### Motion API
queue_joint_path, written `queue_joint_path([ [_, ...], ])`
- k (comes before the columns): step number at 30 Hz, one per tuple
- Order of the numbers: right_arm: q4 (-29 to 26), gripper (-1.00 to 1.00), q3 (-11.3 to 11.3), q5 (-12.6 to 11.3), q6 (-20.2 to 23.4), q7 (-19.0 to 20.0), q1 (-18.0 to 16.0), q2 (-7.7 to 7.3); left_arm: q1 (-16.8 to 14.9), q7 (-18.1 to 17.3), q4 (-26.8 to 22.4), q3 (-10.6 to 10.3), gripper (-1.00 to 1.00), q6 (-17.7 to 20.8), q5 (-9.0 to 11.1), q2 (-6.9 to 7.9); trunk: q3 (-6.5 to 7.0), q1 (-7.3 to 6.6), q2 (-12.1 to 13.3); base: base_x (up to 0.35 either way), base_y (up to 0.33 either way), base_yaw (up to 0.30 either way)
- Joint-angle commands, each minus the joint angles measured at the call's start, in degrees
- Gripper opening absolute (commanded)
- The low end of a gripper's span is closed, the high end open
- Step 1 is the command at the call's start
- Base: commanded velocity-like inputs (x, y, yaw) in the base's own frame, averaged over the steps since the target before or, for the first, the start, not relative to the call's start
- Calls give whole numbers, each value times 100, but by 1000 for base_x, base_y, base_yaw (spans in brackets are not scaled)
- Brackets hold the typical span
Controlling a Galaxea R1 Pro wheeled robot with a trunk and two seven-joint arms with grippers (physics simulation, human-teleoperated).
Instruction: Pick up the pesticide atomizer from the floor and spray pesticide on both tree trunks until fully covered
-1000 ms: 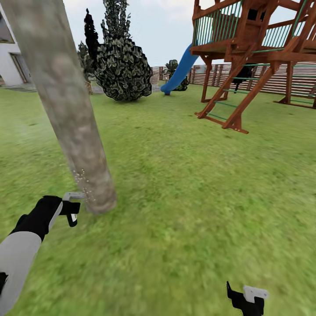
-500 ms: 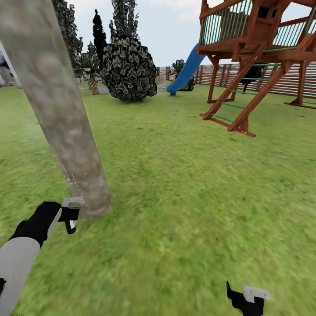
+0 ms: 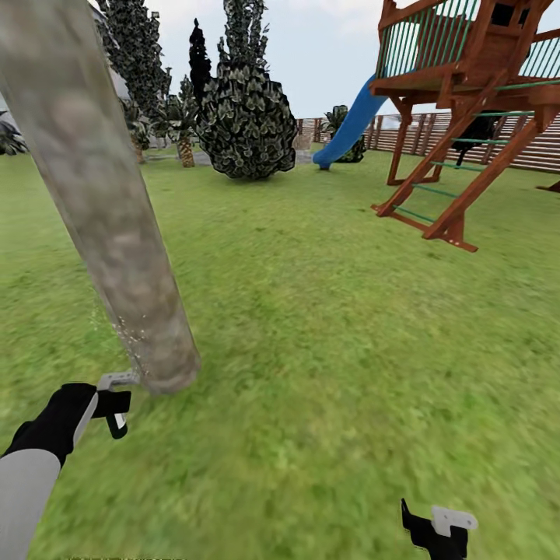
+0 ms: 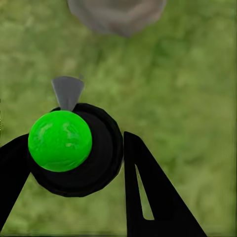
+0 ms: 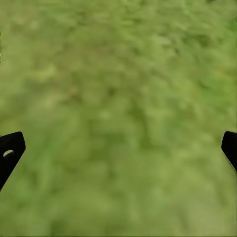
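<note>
One thick tree trunk (image 3: 109,210), mottled grey-brown, leans up from the lawn at the left; its foot also appears in the left wrist view (image 4: 116,15). Pale spray specks (image 3: 128,334) hang at its lower bark. My left gripper (image 3: 115,403) is beside the trunk's foot, just short of it, shut on the pesticide atomizer (image 3: 117,383). In the wrist view the atomizer (image 4: 74,148) is a black round body with a green cap and a grey nozzle aimed at the trunk. My right gripper (image 3: 439,530) hangs low over grass, open and empty (image 5: 118,153). The second tree is out of view.
A wooden play tower (image 3: 474,93) with a blue slide (image 3: 350,124) stands at the back right. Dark bushy shrubs (image 3: 245,117) and a short palm (image 3: 185,132) line the back, before a slatted brown fence (image 3: 420,132). Open lawn (image 3: 334,327) lies between.
The head camera has swung left, sliding the shrubs and play tower rightward in the picture. My left gripper with the atomizer sits slightly lower against the trunk's foot. The right gripper is unchanged.
</note>
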Motion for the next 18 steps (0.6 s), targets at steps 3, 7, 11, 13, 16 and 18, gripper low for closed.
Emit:
queue_joint_path([
  [3,0,100,36,-18,-9,-25,-1,5,32,-48,-4,17,-100,5,-47,-20,-5,0,-2,16,-272,273],
  [7,-6,100,36,-18,-9,-25,-1,8,37,-46,10,25,-100,-146,-47,-31,-5,0,-2,66,-274,257],
  [11,-1,100,36,-18,-9,-25,-1,-2,37,-46,32,27,-100,-168,-55,-31,-5,0,-2,134,-274,30],
  [13,-1,100,33,-18,-9,-27,-1,-8,37,-46,50,27,-100,-168,-58,-31,-5,0,-2,148,-270,2],
  [16,-5,100,35,-18,-9,-26,-1,-16,39,-40,72,47,-100,-168,-58,-24,-5,0,-2,143,-269,0],
  [18,-9,100,36,-18,-9,-25,-1,-9,166,102,82,67,-100,-168,-58,10,-5,0,-2,102,-170,73],
])
